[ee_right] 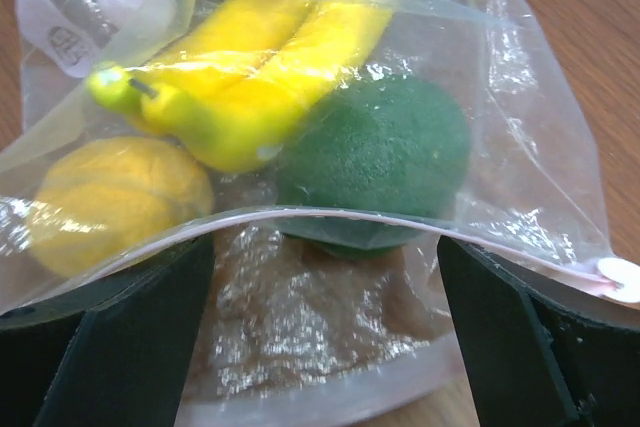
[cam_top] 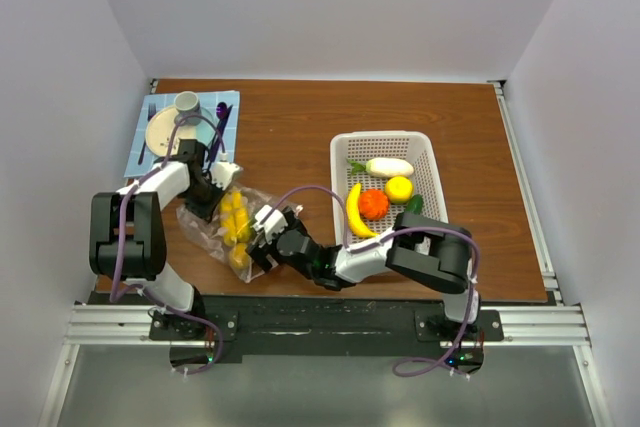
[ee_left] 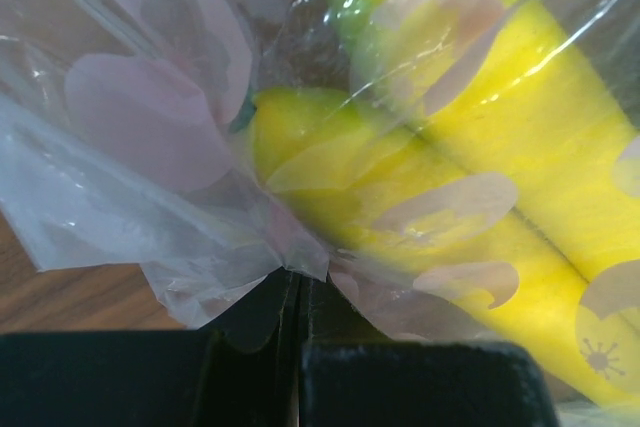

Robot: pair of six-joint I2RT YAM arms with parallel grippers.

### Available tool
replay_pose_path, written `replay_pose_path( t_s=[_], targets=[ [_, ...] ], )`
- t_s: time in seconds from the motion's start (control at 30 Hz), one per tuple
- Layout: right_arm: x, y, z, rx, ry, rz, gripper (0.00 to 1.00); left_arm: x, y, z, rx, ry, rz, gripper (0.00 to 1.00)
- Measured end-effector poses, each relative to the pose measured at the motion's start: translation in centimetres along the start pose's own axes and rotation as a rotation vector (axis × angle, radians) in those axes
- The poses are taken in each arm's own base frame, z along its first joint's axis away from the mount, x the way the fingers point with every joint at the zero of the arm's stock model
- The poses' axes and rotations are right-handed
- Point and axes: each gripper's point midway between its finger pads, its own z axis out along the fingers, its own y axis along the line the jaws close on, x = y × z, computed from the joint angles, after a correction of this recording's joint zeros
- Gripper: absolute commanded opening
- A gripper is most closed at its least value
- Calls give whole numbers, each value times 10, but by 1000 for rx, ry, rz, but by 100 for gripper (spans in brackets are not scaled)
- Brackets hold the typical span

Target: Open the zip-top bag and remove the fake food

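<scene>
The zip-top bag [cam_top: 222, 230] lies at the near left of the table with fake food inside. My left gripper [cam_top: 214, 194] is shut on a fold of the bag's plastic [ee_left: 290, 269], with yellow pieces [ee_left: 480, 197] right behind it. My right gripper [cam_top: 266, 231] is open at the bag's mouth, one finger on each side [ee_right: 322, 292]. The pinkish zipper strip [ee_right: 330, 217] arches open between the fingers [ee_right: 540, 347]. Inside are yellow bananas [ee_right: 250, 77], a green piece [ee_right: 375, 152] and a yellow-orange round fruit [ee_right: 110, 197].
A white mesh basket [cam_top: 426, 152] stands to the right and holds a banana [cam_top: 356, 212], an orange tomato [cam_top: 374, 204], a yellow round fruit [cam_top: 399, 188], a cream-white piece [cam_top: 389, 166] and a green piece [cam_top: 414, 204]. A blue mat [cam_top: 140, 152] with plate, cup and purple utensil lies at the back left.
</scene>
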Motion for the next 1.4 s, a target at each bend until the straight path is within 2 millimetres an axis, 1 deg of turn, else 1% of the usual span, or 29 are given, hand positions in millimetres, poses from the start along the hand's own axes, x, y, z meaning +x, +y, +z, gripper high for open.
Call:
replay_pose_path(
  t_s=[0.17,0.43,0.53,0.6,0.67,0.77,0.8,0.9,0.93,0.97,1.0,1.07,1.1,1.17,1.2,1.3,1.37,1.4],
  targets=[
    [3,-2,16,38,4,-16,99,-1,-2,0,1,2,9,0],
    [-24,-14,25,107,-66,-16,99,-2,-7,1,-5,-2,62,0],
    [-30,-20,28,135,-86,-24,99,-1,-7,2,-6,-3,71,0],
    [-33,-22,33,151,-96,-29,99,-1,-7,2,-7,-5,75,0],
    [-31,-24,40,160,-96,-33,99,-1,-7,2,-8,-7,83,0],
    [-22,-29,48,169,-78,-36,97,-1,-7,1,-10,-10,95,0],
    [-19,-32,51,172,-72,-37,94,-1,-7,1,-11,-11,100,0],
    [-12,-35,58,166,-60,-36,78,-1,-7,1,-11,-11,101,0],
    [-11,-36,59,161,-56,-30,67,-1,-7,1,-10,-11,102,0],
    [-10,-36,60,154,-53,-28,61,-1,-7,1,-10,-11,102,0],
    [-10,-36,60,148,-53,-26,51,-1,-7,2,-11,-11,103,0],
    [-9,-37,60,139,-54,-16,45,-1,-7,2,-11,-11,106,0],
    [-9,-38,58,134,-54,-12,39,-1,-7,2,-12,-11,107,0],
    [-7,-40,51,133,-51,-8,34,-1,-7,2,-13,-12,112,0],
    [-7,-42,47,131,-49,-7,29,-1,-7,2,-13,-12,114,0],
    [-11,-46,29,122,-55,1,23,-1,-7,2,-14,-13,115,0],
    [-17,-46,16,106,-68,14,21,-1,-7,2,-15,-13,114,0],
    [-20,-47,8,101,-76,23,17,-1,-7,2,-16,-13,114,0]
  ],
)
